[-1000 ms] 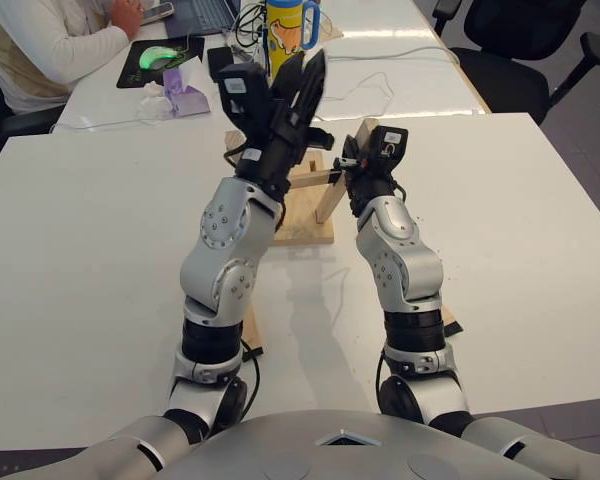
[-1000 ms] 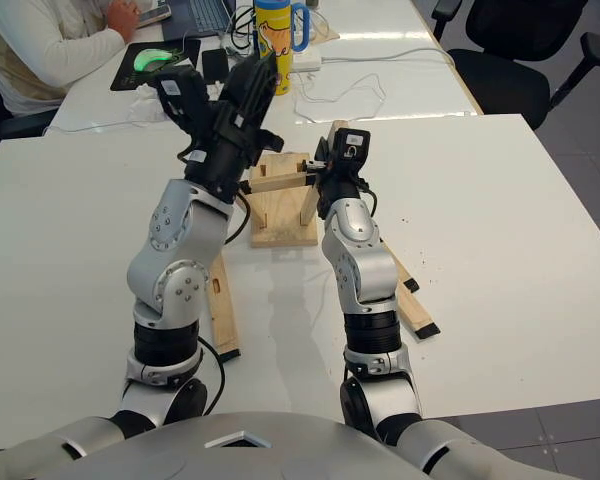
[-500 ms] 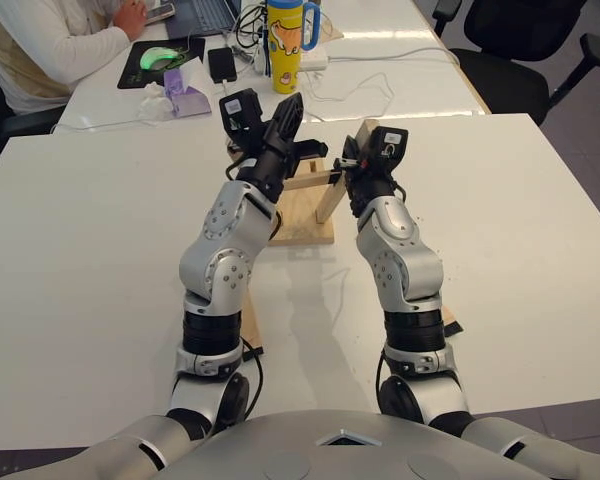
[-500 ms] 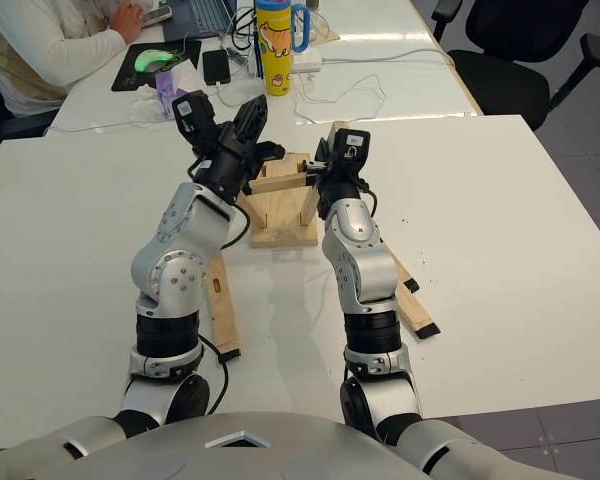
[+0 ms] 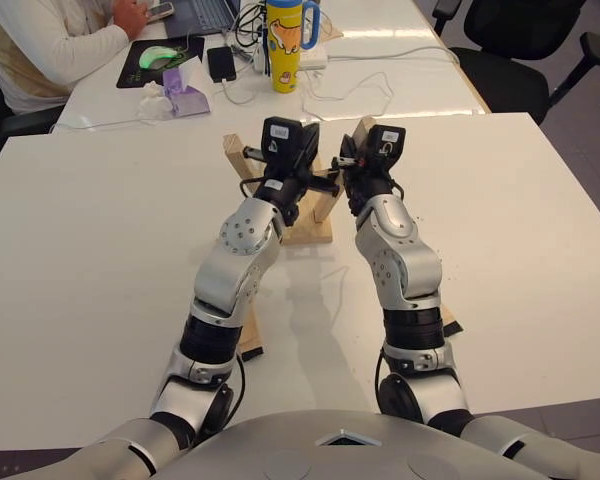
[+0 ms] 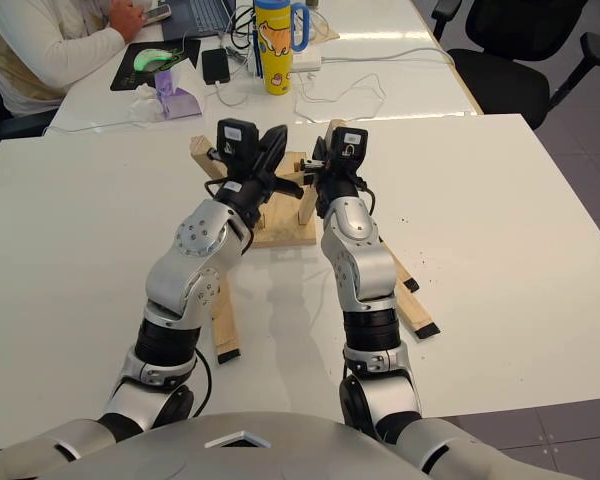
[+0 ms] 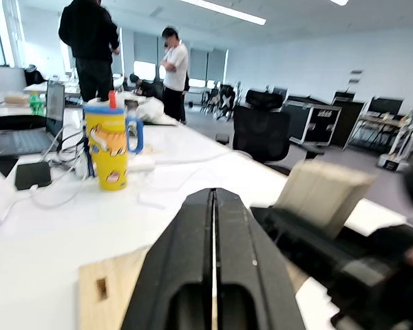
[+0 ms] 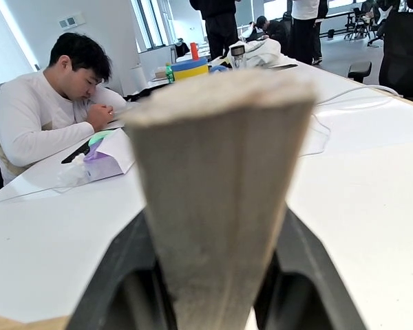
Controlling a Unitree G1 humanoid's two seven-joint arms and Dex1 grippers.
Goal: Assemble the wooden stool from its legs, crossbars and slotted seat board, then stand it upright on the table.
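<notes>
This was an open-plan office: white tables (image 5: 90, 250) stood in rows, with black swivel chairs (image 5: 525, 60) beyond the near tabletop's far right corner. The next tabletop carried a laptop (image 5: 205, 12), loose cables (image 5: 380, 75), a yellow mug (image 5: 283, 45) and a tissue box (image 5: 185, 98). Ceiling strip lights (image 7: 224, 12) ran overhead.

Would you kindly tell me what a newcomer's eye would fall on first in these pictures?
Both arms meet over the half-built stool at the far middle of the white table: the right gripper is shut on a wooden leg, and the left gripper is shut close beside it. Loose wooden pieces lie on the table beside the arms.
</notes>
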